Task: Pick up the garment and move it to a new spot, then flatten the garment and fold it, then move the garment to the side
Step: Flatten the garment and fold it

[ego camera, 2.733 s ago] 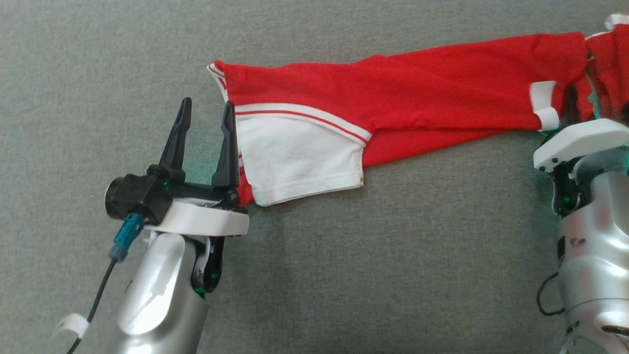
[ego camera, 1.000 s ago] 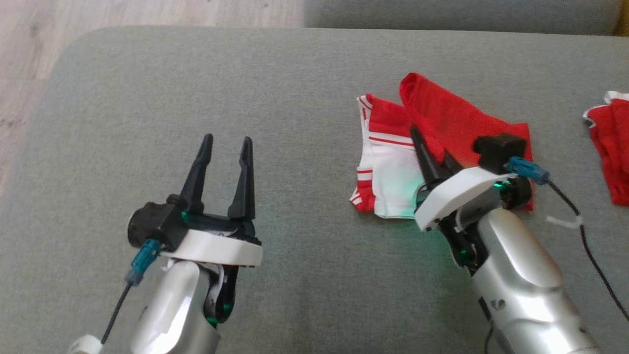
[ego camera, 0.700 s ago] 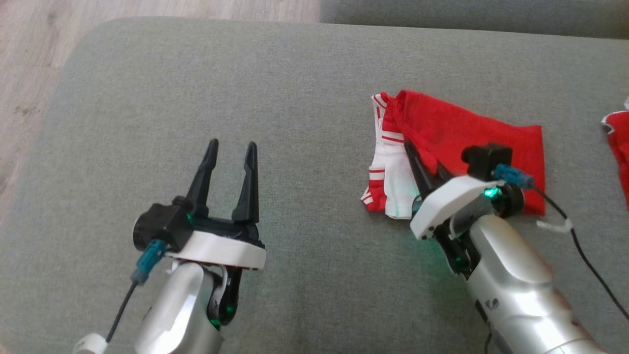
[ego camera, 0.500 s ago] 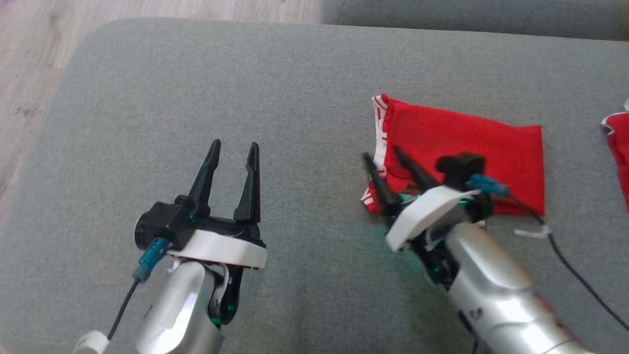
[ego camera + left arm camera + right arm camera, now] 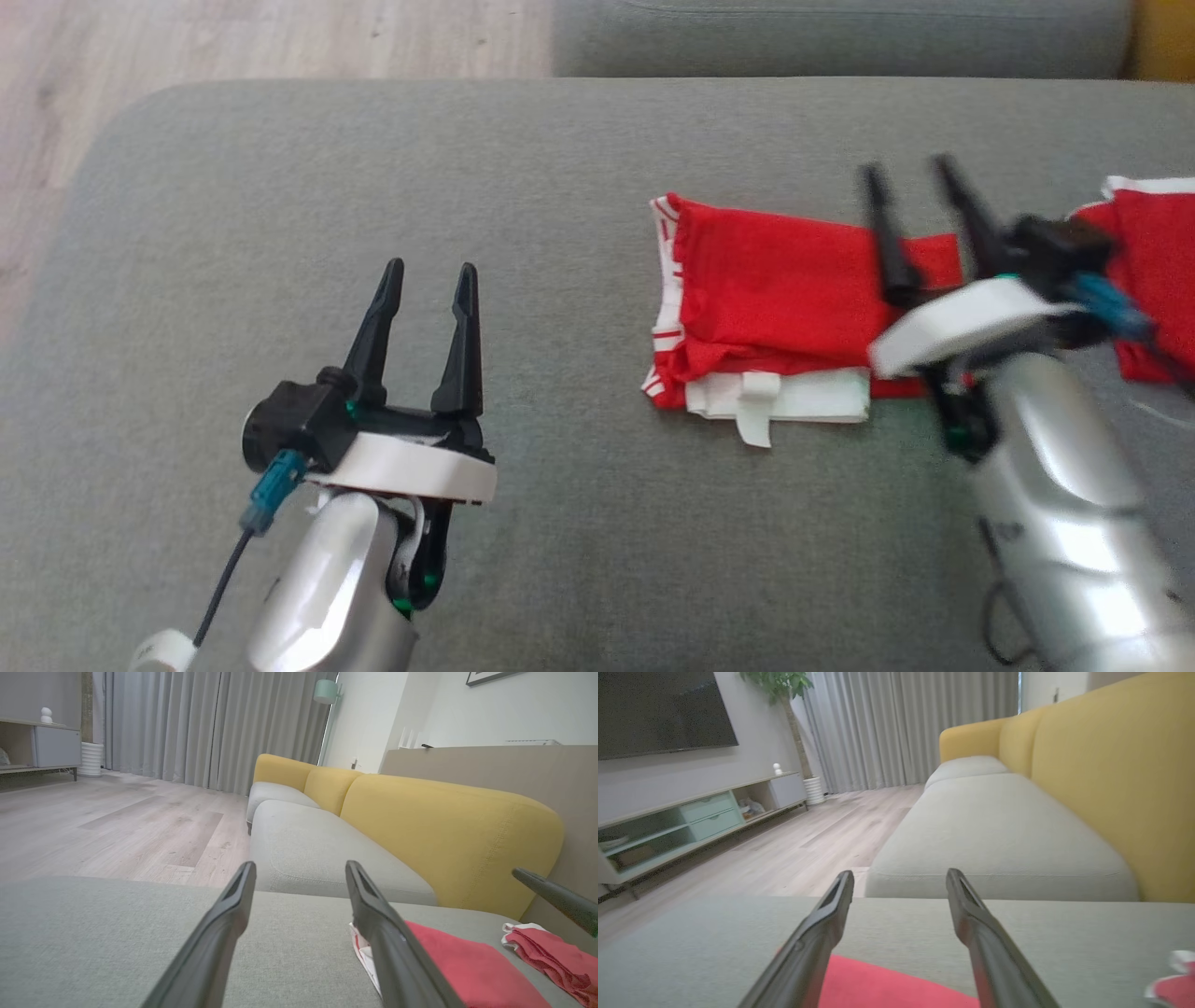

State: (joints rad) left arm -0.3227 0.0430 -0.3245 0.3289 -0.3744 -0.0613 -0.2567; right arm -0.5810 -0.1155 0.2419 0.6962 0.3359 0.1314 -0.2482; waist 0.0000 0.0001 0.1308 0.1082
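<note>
The red and white garment (image 5: 766, 299) lies folded in a compact rectangle on the grey cushion (image 5: 373, 168), with white layers and a tag showing along its near edge. My right gripper (image 5: 910, 173) hovers open over the garment's right end and holds nothing. In the right wrist view the open right gripper (image 5: 900, 875) has the red garment (image 5: 887, 984) below it. Well to the left of the garment, my left gripper (image 5: 425, 271) stands open and empty. The left wrist view shows the left gripper (image 5: 301, 870) with the garment (image 5: 458, 966) to its right.
A second red garment (image 5: 1148, 252) lies crumpled at the right edge, close to my right arm. The cushion's rounded edge drops to wood floor (image 5: 233, 37) at the far left. A yellow sofa back (image 5: 444, 830) rises behind, and another grey seat (image 5: 999, 826) adjoins.
My right gripper opened, let go of the red layer it had folded leftward over the garment, then lifted and moved right. The head camera shifted. The left arm rose and shifted a little.
</note>
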